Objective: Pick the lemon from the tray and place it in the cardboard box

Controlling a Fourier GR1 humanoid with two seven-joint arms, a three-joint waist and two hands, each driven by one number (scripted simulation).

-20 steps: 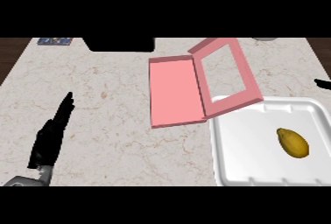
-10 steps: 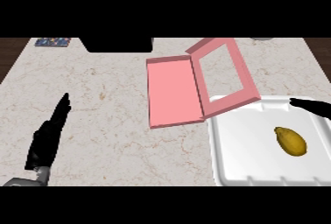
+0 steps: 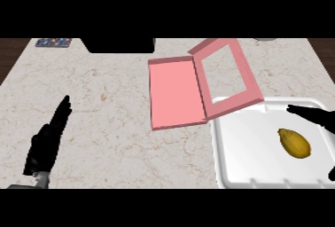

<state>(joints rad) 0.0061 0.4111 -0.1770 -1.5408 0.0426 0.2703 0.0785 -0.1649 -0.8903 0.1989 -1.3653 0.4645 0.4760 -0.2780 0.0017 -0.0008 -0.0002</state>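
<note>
Lemon (image 3: 294, 142) below right hand (image 3: 313, 114)

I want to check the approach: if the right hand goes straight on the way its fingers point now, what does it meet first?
The right hand points left and slightly up across the tray. Its line passes above the lemon and probably meets the pink box's open lid first; height is unclear.

A pale marble counter (image 3: 118, 111) with thin brown veins filled most of the view. Dark wood (image 3: 12, 51) showed past its far corners. At the back edge stood a black block (image 3: 121, 44) and a small blue patterned object (image 3: 53, 42).
</note>
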